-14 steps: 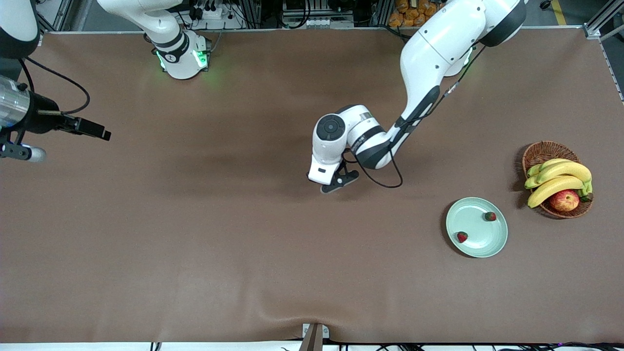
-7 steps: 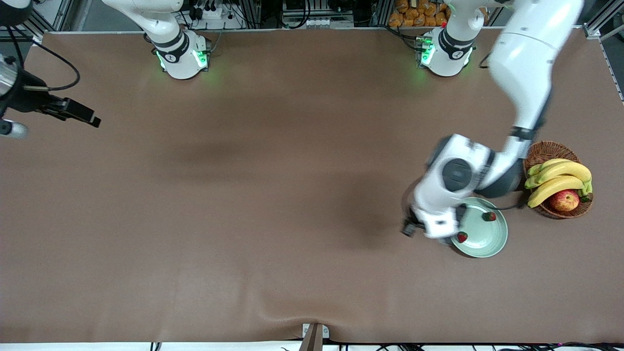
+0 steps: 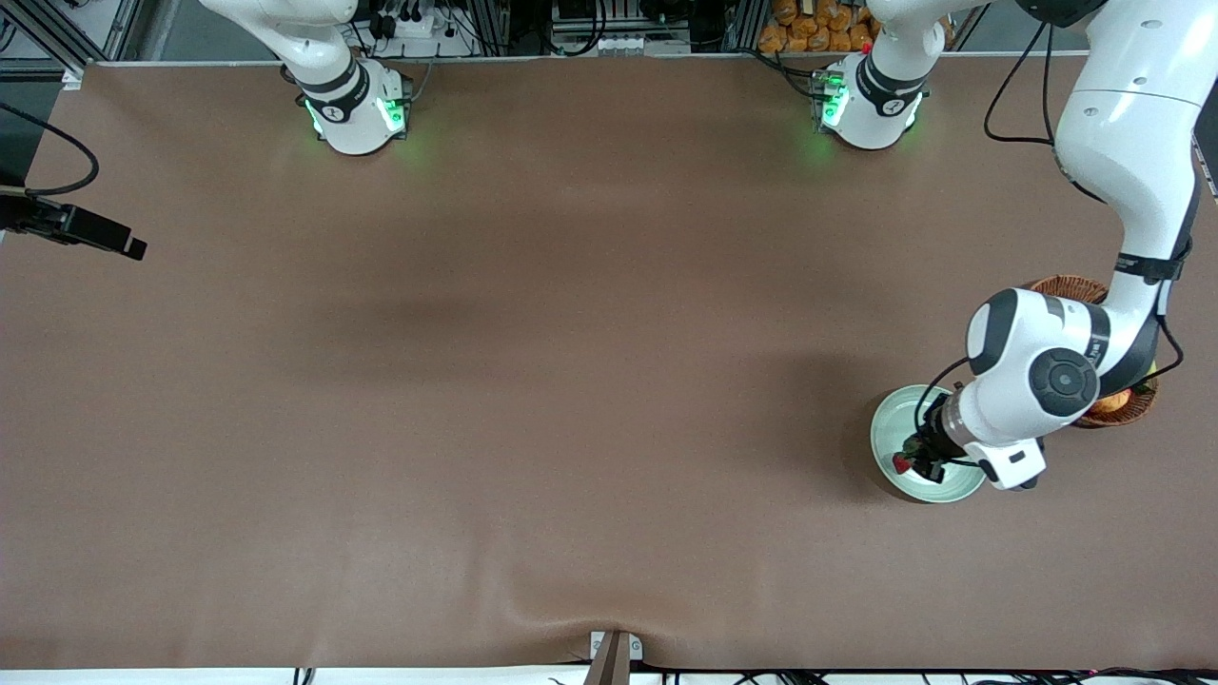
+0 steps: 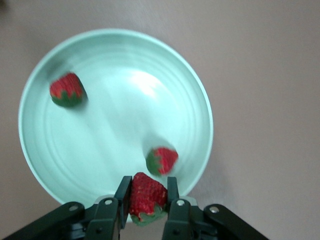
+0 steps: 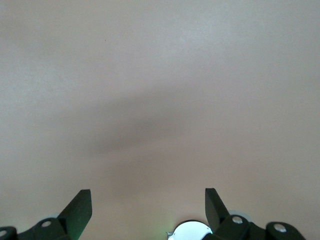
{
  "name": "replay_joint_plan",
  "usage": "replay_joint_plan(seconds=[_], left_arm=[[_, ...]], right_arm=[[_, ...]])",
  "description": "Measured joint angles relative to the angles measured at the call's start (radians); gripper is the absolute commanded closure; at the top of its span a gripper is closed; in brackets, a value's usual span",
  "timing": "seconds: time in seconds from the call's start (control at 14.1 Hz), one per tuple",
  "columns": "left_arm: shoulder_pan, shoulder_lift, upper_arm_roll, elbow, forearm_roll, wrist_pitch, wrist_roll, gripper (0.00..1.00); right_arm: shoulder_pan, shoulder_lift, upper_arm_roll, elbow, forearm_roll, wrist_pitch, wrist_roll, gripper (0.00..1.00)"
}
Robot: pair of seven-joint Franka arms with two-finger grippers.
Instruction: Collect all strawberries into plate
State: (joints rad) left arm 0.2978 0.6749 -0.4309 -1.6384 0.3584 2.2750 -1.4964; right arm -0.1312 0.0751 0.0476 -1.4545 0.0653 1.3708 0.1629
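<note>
Over plate (image 4: pixel 200 105), left gripper (image 4: pixel 148 200) pinches last strawberry (image 4: pixel 147 196), likely to drop beside two berries (image 4: pixel 67 90). Right gripper (image 5: pixel 148 206) waits, fingers apart.

Two strawberries (image 4: pixel 67 90) lie in the plate (image 4: pixel 45 165). The left hand (image 4: pixel 148 200) is over the plate's edge with a third strawberry (image 4: pixel 146 192). A basket (image 3: pixel 1070 287) sits beside the plate.

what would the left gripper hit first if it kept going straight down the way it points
Probably the plate: the left gripper, shut on a strawberry, points down over its rim, close to another strawberry. Depth is unclear.
</note>
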Motion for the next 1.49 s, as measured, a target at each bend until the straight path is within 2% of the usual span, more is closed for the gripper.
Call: replay_joint_plan(seconds=[0.07, 0.14, 0.21, 0.28, 0.43, 0.71, 0.92, 1.07, 1.28, 1.49], left_arm=[[0.011, 0.0, 0.0, -0.004, 0.0, 0.0, 0.0, 0.87], [0.02, 0.0, 0.0, -0.009, 0.0, 0.0, 0.001, 0.65], [0.03, 0.0, 0.0, -0.014, 0.0, 0.0, 0.003, 0.08], [0.041, 0.0, 0.0, -0.02, 0.0, 0.0, 0.004, 0.0], [0.064, 0.0, 0.0, -0.03, 0.0, 0.0, 0.005, 0.0], [0.077, -0.016, -0.013, -0.026, 0.0, 0.003, 0.028, 0.0], [0.066, -0.102, -0.023, -0.039, -0.015, -0.029, 0.199, 0.0], [0.044, -0.192, -0.01, -0.062, -0.091, -0.08, 0.352, 0.0], [-0.066, -0.344, 0.117, -0.075, -0.231, -0.185, 0.607, 0.0], [-0.168, -0.472, 0.232, -0.077, -0.313, -0.277, 0.85, 0.0]], right_arm=[[0.0, 0.002, 0.0, 0.005, 0.0, -0.004, -0.002, 0.0], [0.0, 0.002, 0.001, 0.007, 0.0, -0.004, -0.008, 0.0], [0.001, 0.002, 0.001, 0.01, -0.002, -0.004, -0.018, 0.0], [0.006, 0.002, 0.001, 0.016, -0.013, -0.004, -0.025, 0.0], [0.02, 0.002, 0.001, 0.038, -0.047, -0.003, -0.028, 0.0], [0.038, -0.012, -0.012, 0.03, -0.051, 0.026, -0.027, 0.0], [0.08, -0.057, -0.048, -0.04, -0.051, 0.077, -0.027, 0.0], [0.089, -0.093, -0.056, -0.091, -0.051, 0.112, -0.027, 0.0], [0.09, -0.144, -0.061, -0.157, -0.051, 0.152, -0.027, 0.0], [0.09, -0.155, -0.066, -0.166, -0.051, 0.16, -0.027, 0.0]])
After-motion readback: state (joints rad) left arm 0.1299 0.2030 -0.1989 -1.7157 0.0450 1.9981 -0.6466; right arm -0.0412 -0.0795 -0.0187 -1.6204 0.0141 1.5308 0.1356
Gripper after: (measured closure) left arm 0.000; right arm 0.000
